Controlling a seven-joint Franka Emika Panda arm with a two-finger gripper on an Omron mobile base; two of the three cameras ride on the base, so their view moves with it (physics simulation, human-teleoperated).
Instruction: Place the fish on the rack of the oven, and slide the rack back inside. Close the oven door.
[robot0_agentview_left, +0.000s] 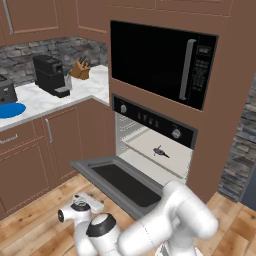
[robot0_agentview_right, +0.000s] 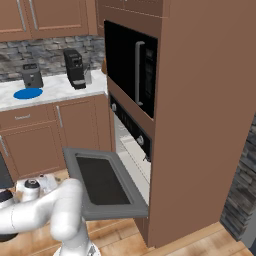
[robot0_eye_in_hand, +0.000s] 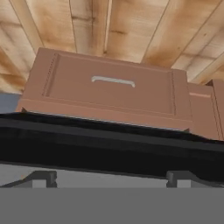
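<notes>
Gripper (robot0_eye_in_hand: 111, 179): low by the floor, tips barely showing — whether wide or narrow, I could not tell.
Left base view: the fish (robot0_agentview_left: 160, 151) lay on the rack (robot0_agentview_left: 167, 156) inside the oven (robot0_agentview_left: 150, 145); the oven door (robot0_agentview_left: 122, 182) hung flat open.
Right base view: the door's near edge jutted out beside the arm's elbow — a careless swing could have knocked it.
Hand view: the dark door edge (robot0_eye_in_hand: 109, 144) sat close, drawer front (robot0_eye_in_hand: 109, 87) beyond; lifting off-centre risked slipping, leaving the door ajar.
</notes>
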